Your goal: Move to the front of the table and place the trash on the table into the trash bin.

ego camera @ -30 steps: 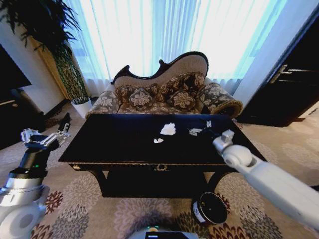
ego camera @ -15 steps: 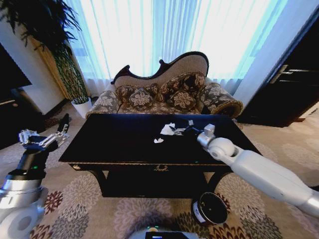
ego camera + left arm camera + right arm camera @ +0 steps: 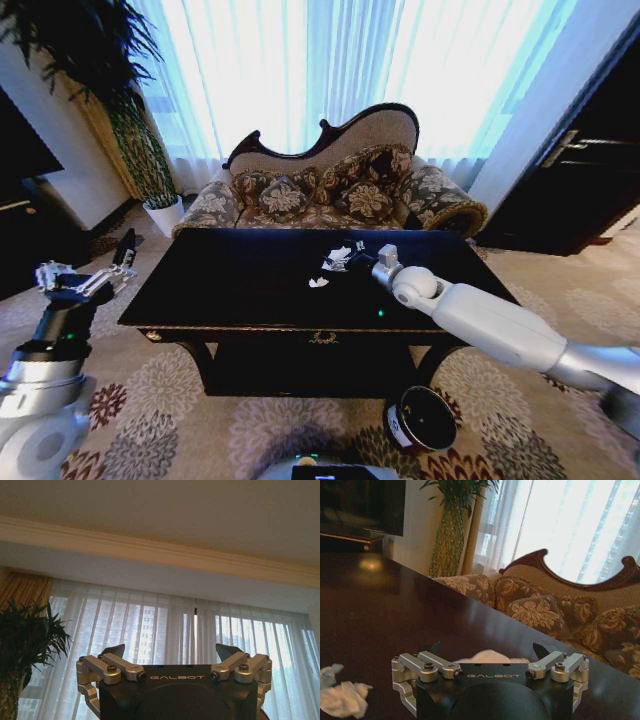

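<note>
The glossy black table [image 3: 230, 280] stands right in front of me. On it lie a white paper lump of trash [image 3: 338, 258] and a smaller white scrap [image 3: 318, 282]. My right gripper [image 3: 353, 256] reaches over the tabletop and is open. In the right wrist view its fingers [image 3: 433, 650] stand on either side of the white lump [image 3: 490, 656], and a second crumpled paper [image 3: 342, 697] lies off to one side on the table [image 3: 380, 610]. The round dark trash bin [image 3: 420, 418] sits on the carpet by the table's front right leg. My left gripper [image 3: 85, 282] is open, raised left of the table.
A patterned sofa [image 3: 330, 190] stands just behind the table. A tall potted plant [image 3: 130, 130] and dark furniture [image 3: 20, 220] are at the left, and a dark door [image 3: 580, 180] at the right. Flowered carpet surrounds the table.
My right arm has swung left across the tabletop, bringing its open gripper up to the white paper lump. The left arm has barely moved.
</note>
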Motion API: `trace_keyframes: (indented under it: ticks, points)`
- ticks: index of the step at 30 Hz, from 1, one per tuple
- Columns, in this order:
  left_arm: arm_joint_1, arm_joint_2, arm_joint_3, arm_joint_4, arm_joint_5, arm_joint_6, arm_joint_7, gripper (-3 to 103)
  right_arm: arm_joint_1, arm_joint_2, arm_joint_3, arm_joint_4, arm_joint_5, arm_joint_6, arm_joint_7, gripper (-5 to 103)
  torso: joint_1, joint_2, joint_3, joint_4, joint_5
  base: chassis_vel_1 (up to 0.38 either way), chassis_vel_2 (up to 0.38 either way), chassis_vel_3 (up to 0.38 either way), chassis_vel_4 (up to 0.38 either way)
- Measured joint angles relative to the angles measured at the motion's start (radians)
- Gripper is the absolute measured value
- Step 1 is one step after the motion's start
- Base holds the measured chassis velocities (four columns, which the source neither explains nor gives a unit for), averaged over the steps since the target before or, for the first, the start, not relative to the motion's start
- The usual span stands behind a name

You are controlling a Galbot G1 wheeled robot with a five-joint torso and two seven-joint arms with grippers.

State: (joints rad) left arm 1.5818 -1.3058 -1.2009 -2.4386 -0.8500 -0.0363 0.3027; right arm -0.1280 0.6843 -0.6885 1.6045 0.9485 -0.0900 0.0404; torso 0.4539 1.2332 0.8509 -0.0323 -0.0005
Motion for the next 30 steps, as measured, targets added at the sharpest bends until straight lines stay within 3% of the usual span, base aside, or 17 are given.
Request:
trace_keyframes:
  ticks: [7,11,13,15,18,24,27,30]
  points:
    - [-0.006,0.001,0.005,0.008,0.008,-0.002,0.001,100,-0.048,-0.018,0.028,-0.001,-0.001,0.0,-0.014,103,0.0,0.0,0.0,-0.0003,0.0004,0.0,0.0,0.0,0.0]
    - [-0.005,0.002,0.005,0.008,0.008,-0.002,0.001,100,-0.059,-0.028,0.038,0.005,-0.001,0.0,-0.019,96,0.0,0.0,0.0,-0.0002,0.0003,0.0,0.0,0.0,0.0]
    - [-0.002,0.001,0.005,0.005,0.008,-0.003,0.001,100,-0.064,-0.038,0.045,0.009,0.0,0.003,-0.027,81,0.0,0.0,0.0,-0.0003,0.0003,0.0,0.0,0.0,0.0]
    - [-0.002,0.0,0.005,0.004,0.008,-0.003,0.001,100,-0.065,-0.039,0.046,0.009,0.0,0.004,-0.03,81,0.0,0.0,0.0,-0.0002,0.0003,0.0,0.0,0.0,0.0]
    - [0.002,-0.004,0.004,-0.002,0.008,-0.006,0.001,100,-0.069,-0.054,0.049,0.006,-0.01,0.01,-0.051,65,0.0,0.0,0.0,-0.0002,0.0003,0.0,0.0,0.0,0.0]
    - [0.008,-0.008,0.002,-0.002,0.007,-0.018,0.0,100,-0.089,-0.065,0.066,0.017,-0.016,0.021,-0.065,48,0.0,0.0,0.0,-0.0001,0.0004,0.0,0.0,0.0,0.0]
    - [0.008,-0.008,0.0,-0.002,0.007,-0.019,-0.003,100,-0.13,-0.074,0.112,0.032,-0.015,0.039,-0.1,32,0.0,0.0,0.0,-0.0001,0.0,0.0,0.0,0.0,0.0]
    - [0.007,-0.007,-0.002,-0.005,0.014,-0.02,-0.004,100,-0.169,-0.075,0.149,0.034,-0.016,0.053,-0.115,27,0.0,0.0,0.0,-0.0001,0.0,0.0,0.0,0.0,0.0]
